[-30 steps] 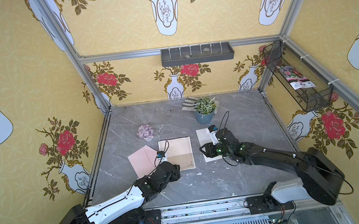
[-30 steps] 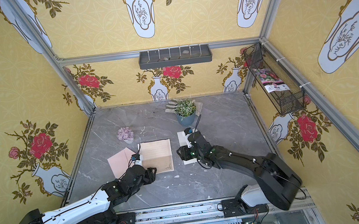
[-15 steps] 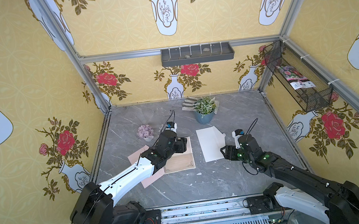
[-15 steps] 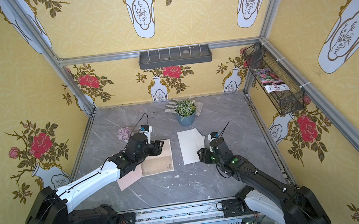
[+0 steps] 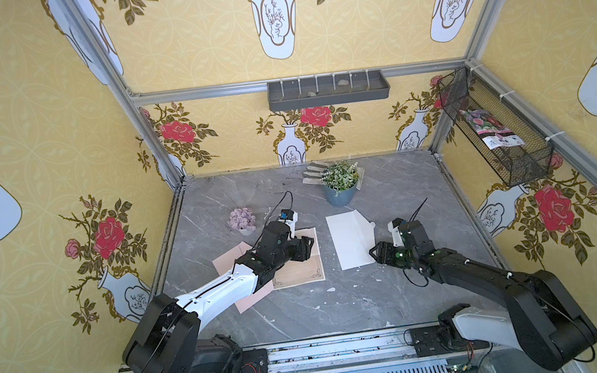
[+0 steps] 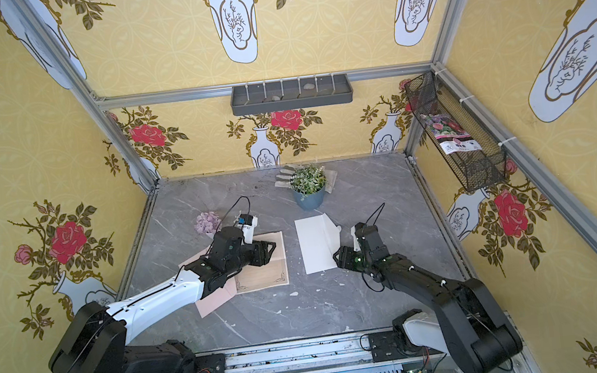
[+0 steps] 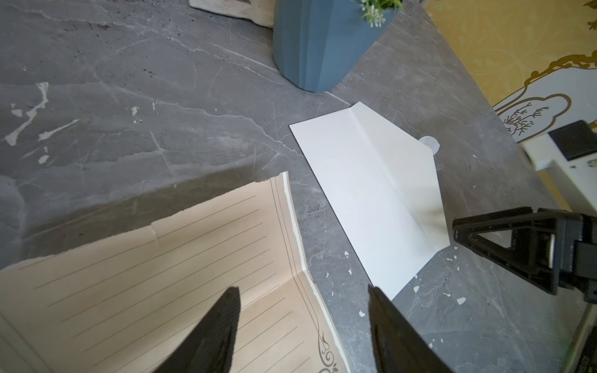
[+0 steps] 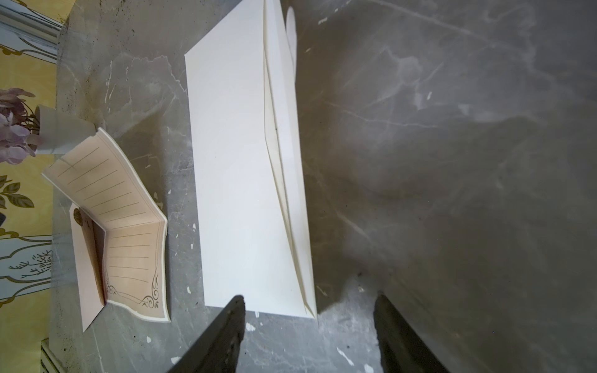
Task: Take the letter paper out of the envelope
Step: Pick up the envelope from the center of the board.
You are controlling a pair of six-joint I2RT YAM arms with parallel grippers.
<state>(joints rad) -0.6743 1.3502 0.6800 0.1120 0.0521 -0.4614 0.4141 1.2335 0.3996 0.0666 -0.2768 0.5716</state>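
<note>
the grey table [image 5: 304, 317] carried everything. the white envelope [image 5: 349, 243] lay flat near its middle, flap folded open on the side toward the right arm, and no paper showed at its mouth. the lined letter paper [image 5: 301, 271] lay unfolded just beside the envelope, on the left arm's side and apart from it, with one half curling up. a pink envelope [image 5: 229, 260] lay partly under that paper, farther from the white envelope. whether the sheet was tucked into the pink one could not be told. a blue plant pot [image 5: 342, 196] stood beyond the white envelope's far end.

the left claw [image 5: 310, 245] hung over the letter paper's edge nearest the white envelope, its jaws spread and nothing between them. the right claw [image 5: 373, 253] sat at the white envelope's near corner, jaws likewise apart and empty. whether a tip touched the envelope could not be told.

by the look of it the pulling-out step was over, or nearly so, since the sheet lay clear of the white envelope. if the pink envelope kept hold of the sheet, a later move would call for one claw pinning that envelope while the other pinched the raised edge and slid it free. either way the right claw was still moving in, about to close at the white envelope's flap side.
</note>
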